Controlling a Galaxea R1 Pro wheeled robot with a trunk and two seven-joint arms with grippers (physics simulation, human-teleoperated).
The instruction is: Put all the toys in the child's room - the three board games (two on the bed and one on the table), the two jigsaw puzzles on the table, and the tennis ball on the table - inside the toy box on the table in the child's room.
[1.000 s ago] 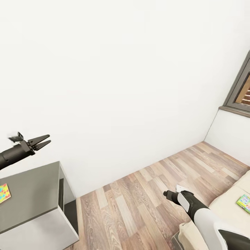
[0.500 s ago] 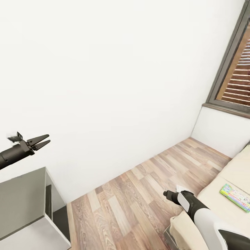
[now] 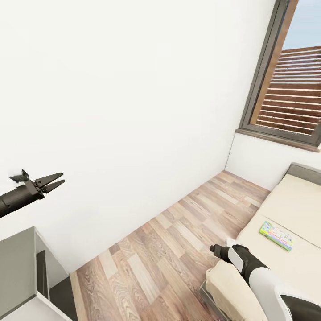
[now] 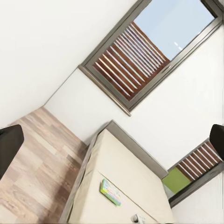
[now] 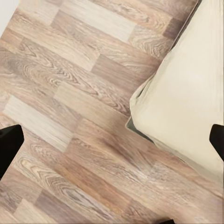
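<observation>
A flat board game [image 3: 277, 235] with colourful cartoon art lies on the beige mattress of the bed [image 3: 294, 205] at the right. It also appears in the left wrist view as a small board game [image 4: 111, 192] on the bed [image 4: 116, 168]. A corner of the table [image 3: 18, 263] shows at the lower left. My left gripper [image 3: 62, 178] hangs in the air above that corner, open and empty. My right gripper [image 3: 214, 249] is low over the floor by the bed's near corner, its dark fingers [image 5: 9, 142] spread wide with nothing between them.
Wood plank floor [image 3: 174, 240] runs between the white wall and the bed. A window with brown slats [image 3: 290, 93] sits above the bed's far end. A beige bed corner [image 3: 229, 287] lies just under my right arm.
The camera has swung to the right: the table has slid out at the left and its jigsaw puzzle has left the picture, while more bed and window came in. Both grippers keep their pose.
</observation>
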